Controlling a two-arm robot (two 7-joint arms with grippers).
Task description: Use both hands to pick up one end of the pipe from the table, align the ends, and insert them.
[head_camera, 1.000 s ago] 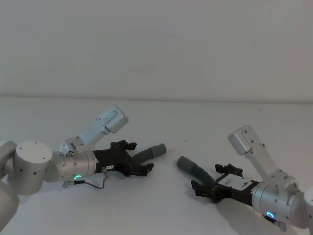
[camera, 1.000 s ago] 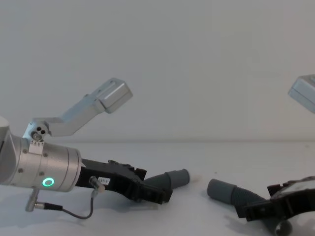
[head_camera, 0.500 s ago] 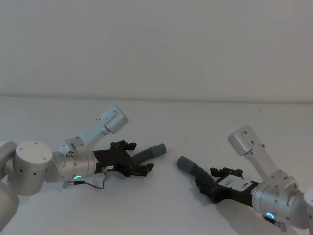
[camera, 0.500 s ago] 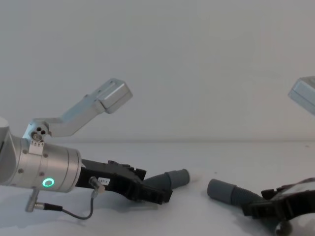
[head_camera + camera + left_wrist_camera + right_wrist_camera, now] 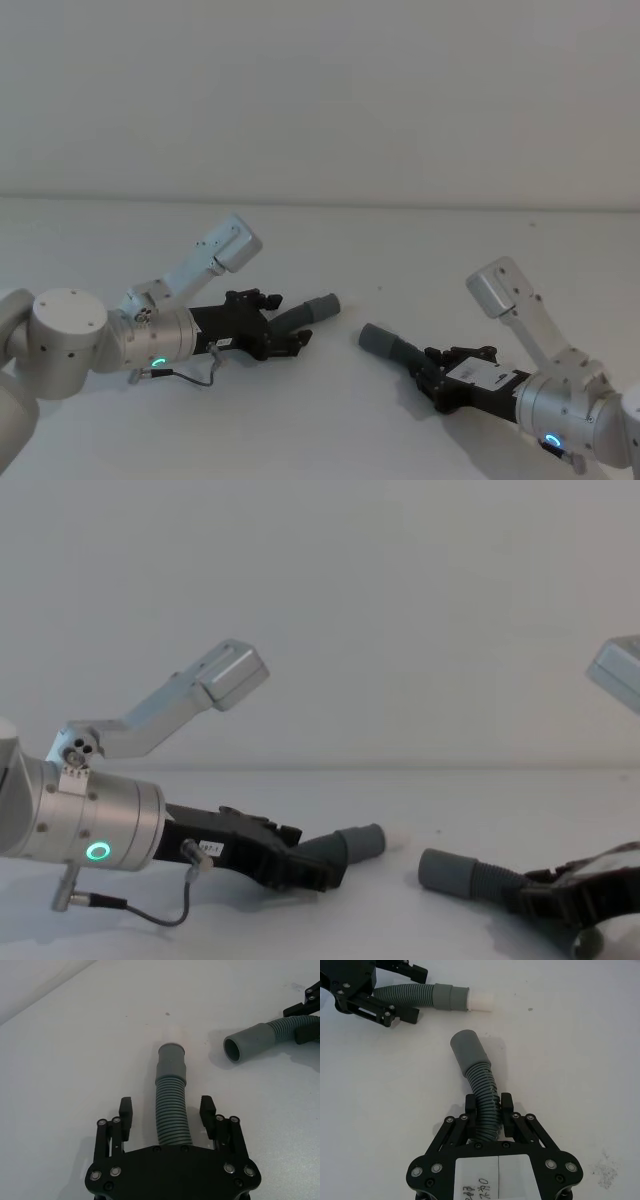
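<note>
Compared with a second ago, the big change is on the right side. The right gripper [image 5: 487, 1110] was spread wide and sitting at the same spot on the long hose [image 5: 481, 1080]. Now it has closed in place, and its two fingers are pressed onto the ribbed part, pinching it. In the head view that's lower right of the frame, with the wide cuff [image 5: 378, 341] poking up-left toward the middle. Whether the hose is resting on the table [image 5: 420, 250] or just off it, I can't tell.

The left gripper [image 5: 167, 1107] has hardly budged. It's lower left of centre in the head view, fingers spread either side of the short hose [image 5: 171, 1095] with a clear gap on both sides, so nothing is gripped there yet.

My read is that half the pickup is done. The left side probably needs to squeeze before anything gets lifted and lined up. The two ends are near each other but apart, and they aren't on one line yet.

Material-wise, both hoses are dark grey, corrugated and curved, and they look like bendy plastic with smooth cuffs at the ends. The short one's cuff [image 5: 171, 1062] ends in a white stub tip [image 5: 481, 1001] that's narrower than the cuff. The long one's cuff is a hollow round mouth, so I'd guess the stub goes in there. The table is plain, pale and smooth. The grippers look like hard black plastic. The ribs should give the fingers some bite, but a floppy hose could let the free end droop.
</note>
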